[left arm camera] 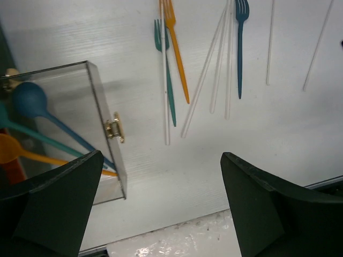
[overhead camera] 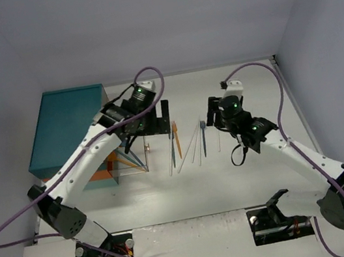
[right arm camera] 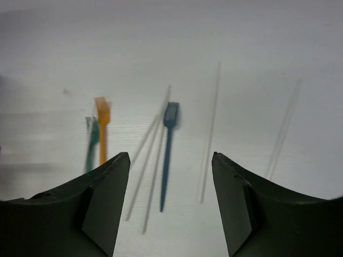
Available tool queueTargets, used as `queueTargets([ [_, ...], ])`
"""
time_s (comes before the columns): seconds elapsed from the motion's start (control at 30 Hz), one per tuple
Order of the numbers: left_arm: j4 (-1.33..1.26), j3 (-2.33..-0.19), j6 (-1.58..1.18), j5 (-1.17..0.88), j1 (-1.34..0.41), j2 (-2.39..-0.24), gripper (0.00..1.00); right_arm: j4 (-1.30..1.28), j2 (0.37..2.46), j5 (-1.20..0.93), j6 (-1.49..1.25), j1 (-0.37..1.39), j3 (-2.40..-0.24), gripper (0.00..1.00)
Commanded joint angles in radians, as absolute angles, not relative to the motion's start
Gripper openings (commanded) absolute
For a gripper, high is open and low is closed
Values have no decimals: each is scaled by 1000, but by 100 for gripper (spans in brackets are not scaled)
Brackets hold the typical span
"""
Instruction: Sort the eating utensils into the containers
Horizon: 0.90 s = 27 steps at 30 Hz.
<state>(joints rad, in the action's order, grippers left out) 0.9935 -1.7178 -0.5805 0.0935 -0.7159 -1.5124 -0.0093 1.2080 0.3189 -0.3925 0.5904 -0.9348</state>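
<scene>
The teal chest (overhead camera: 65,123) stands at the left with one clear drawer (left arm camera: 91,91) pulled out. A blue spoon (left arm camera: 31,100), an orange spoon (left arm camera: 16,151) and a teal one lie in the drawer. On the table lie an orange fork (left arm camera: 177,53), a teal fork (left arm camera: 167,80), a blue fork (right arm camera: 170,115) and several pale chopsticks (left arm camera: 214,69). My left gripper (left arm camera: 162,160) hovers open above the table just right of the drawer. My right gripper (right arm camera: 170,158) hangs open and empty above the blue fork and chopsticks.
A small gold handle (left arm camera: 114,129) sticks out from the drawer's front. More thin chopsticks (right arm camera: 283,131) lie further right. Grey walls close the table at the back and right. Both arms' purple cables (overhead camera: 251,69) loop above the table.
</scene>
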Motion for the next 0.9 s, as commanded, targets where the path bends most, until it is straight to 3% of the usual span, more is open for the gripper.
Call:
queueTargets([
  [0.0,905,-1768,-660,84,-766,-1619,89,-60,1098,294,-471,462,-852,63],
  [0.1,905,-1762,-682,93,-770,-1694,89,-85,1056,277,-477,418,-825,79],
  [0.2,907,-1739,-694,114,-769,-1737,89,-109,1027,275,-472,401,-816,87],
  [0.43,912,-1653,-706,163,-735,-1769,89,-131,996,272,-453,385,-811,89],
  [0.87,982,-1538,-660,307,-572,-1644,89,-133,1012,267,-439,374,-810,91],
])
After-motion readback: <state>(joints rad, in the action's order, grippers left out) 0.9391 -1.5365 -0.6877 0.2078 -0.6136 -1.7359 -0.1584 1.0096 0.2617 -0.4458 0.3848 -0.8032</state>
